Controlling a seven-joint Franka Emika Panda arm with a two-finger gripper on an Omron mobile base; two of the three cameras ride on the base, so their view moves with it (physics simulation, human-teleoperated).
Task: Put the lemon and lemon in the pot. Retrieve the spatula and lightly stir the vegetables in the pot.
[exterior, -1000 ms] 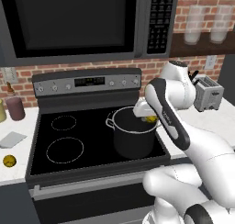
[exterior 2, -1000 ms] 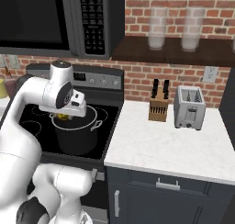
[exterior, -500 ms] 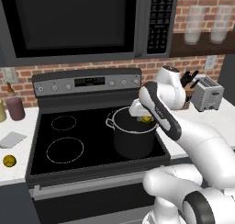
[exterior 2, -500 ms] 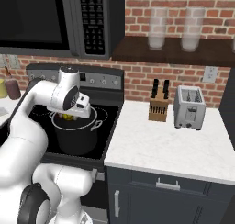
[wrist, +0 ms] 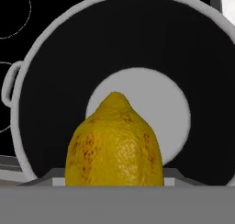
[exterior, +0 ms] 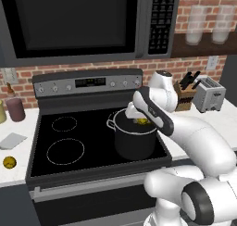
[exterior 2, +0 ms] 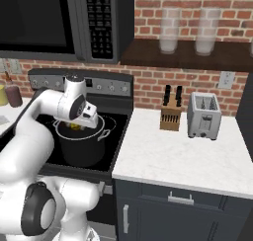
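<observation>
Two lemons in play, and you can see both from the left base view. Biggest thing first: the black stove point(exterior: 65, 141) with its burner rings, under a big microwave point(exterior: 74, 23) on the brick wall. To the stove's right there's a white counter point(exterior 2: 183, 156) with a knife block point(exterior 2: 170, 117) and a silver toaster point(exterior 2: 203, 115) standing near each other by the wall.

Next down in size, the pot point(exterior: 134, 139) sits on the front right burner, dark and deep, small handle sticking out on its left side. From the hand view you look straight down into the pot point(wrist: 55, 81): black inside wall, pale round patch at the bottom.

Then the gripper point(exterior: 139, 118) hangs right above the pot's mouth, and it's clamped on a lemon point(wrist: 114, 145). That fruit is dull yellow with brown blotches, its pointed tip aimed down toward the pale middle of the pot floor. From the left base view you just catch a yellow bit of it point(exterior: 142, 121) at the rim, tucked under the arm.

Smaller stuff sits on the left counter: a dark red jar point(exterior: 16, 109) by the wall and the light-grey spatula point(exterior: 11, 140) blade lying flat nearer the front. Smallest is the other lemon point(exterior: 9, 162), close to the counter's front edge, just in front of the spatula.
</observation>
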